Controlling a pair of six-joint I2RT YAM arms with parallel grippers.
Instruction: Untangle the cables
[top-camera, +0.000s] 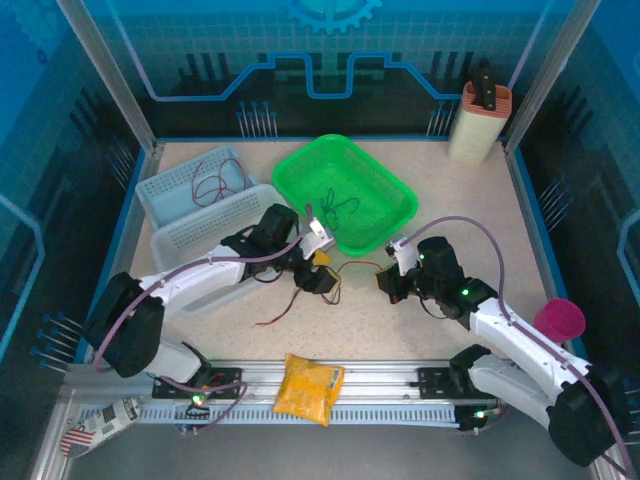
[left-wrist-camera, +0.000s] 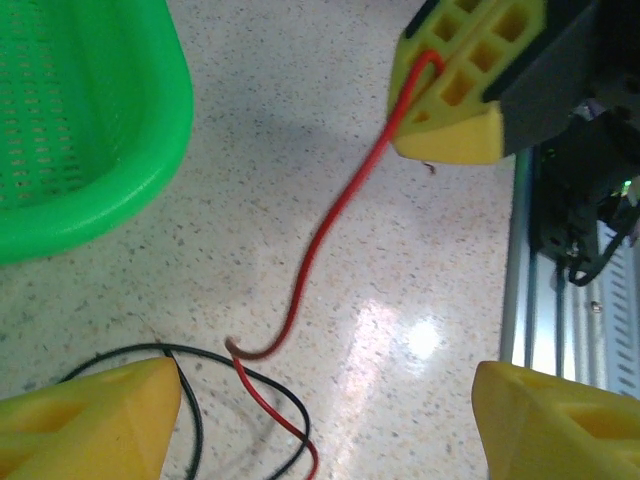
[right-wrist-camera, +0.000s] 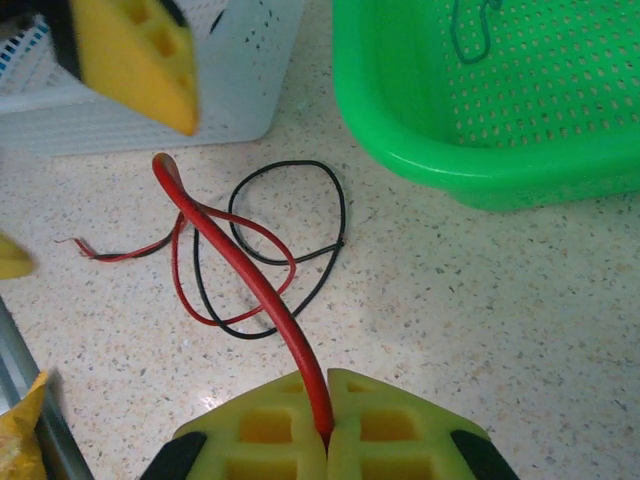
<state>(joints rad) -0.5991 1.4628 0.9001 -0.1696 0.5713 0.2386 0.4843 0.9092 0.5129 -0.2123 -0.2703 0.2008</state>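
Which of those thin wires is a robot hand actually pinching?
The red cable, clamped in the shut right hand. The black cable lies loose in a loop on the table; the dark green one sits in the green basket.

Nothing legible is showing anywhere: no word, number or brand. A crinkled yellow foil packet (top-camera: 308, 388) is lying on the aluminium rail (top-camera: 390, 385), its print too blurred to read. A white wrapper with red stripes (top-camera: 100, 425) is sitting at the near left corner, markings too small. A pale gear emblem (top-camera: 333, 12) is showing on the blue back panel.
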